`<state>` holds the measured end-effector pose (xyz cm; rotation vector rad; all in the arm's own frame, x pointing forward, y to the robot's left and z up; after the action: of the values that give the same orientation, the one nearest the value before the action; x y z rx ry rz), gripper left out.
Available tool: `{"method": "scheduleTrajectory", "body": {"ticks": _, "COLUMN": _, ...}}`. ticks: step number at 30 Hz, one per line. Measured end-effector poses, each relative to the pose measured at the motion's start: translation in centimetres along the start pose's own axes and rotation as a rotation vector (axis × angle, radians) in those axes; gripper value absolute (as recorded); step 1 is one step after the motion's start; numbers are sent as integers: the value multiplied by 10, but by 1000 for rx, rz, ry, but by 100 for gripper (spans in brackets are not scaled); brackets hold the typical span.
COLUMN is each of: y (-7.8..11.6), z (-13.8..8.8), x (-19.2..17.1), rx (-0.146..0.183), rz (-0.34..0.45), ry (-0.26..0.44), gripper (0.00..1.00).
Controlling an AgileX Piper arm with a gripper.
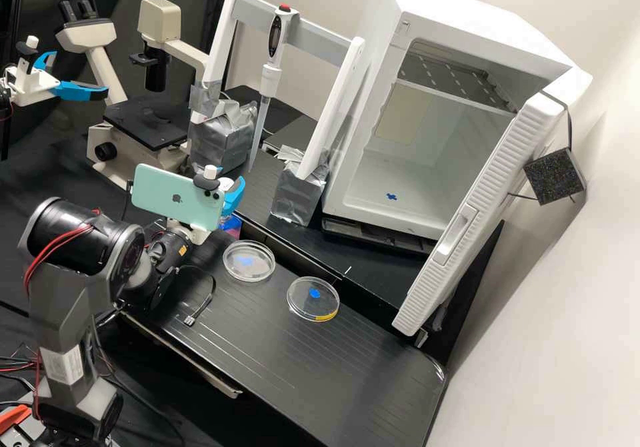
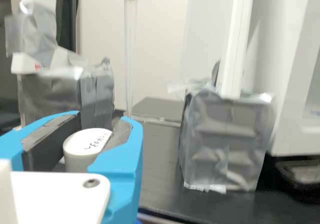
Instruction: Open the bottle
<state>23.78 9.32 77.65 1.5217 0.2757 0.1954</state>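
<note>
Cabinet (image 1: 480, 17) and pipette stand (image 1: 337, 94) are placed beyond the tool (image 1: 234, 192); whether it is spread or pinching cannot be told. Near the tool, two clear dishes (image 1: 308, 308) are laid; between its fingers, the white-capped bottle (image 1: 231, 226) is seen.

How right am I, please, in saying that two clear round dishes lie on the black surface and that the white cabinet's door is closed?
The door is wrong: the high view shows the white cabinet's door standing open. The two clear round dishes do lie on the black surface.
</note>
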Motion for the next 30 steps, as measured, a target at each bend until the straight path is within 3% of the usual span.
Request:
{"method": "scheduleTrajectory", "body": {"ticks": 10, "y": 8, "z": -3, "x": -28, "rx": -16, "rz": 7, "ry": 33, "gripper": 0}}
{"method": "scheduleTrajectory", "body": {"ticks": 17, "y": 8, "z": 3, "x": -55, "rx": 10, "rz": -12, "ry": 19, "gripper": 0}}
{"method": "scheduleTrajectory", "body": {"ticks": 30, "y": -15, "z": 8, "x": -72, "rx": 17, "rz": -138, "ry": 5, "gripper": 0}}
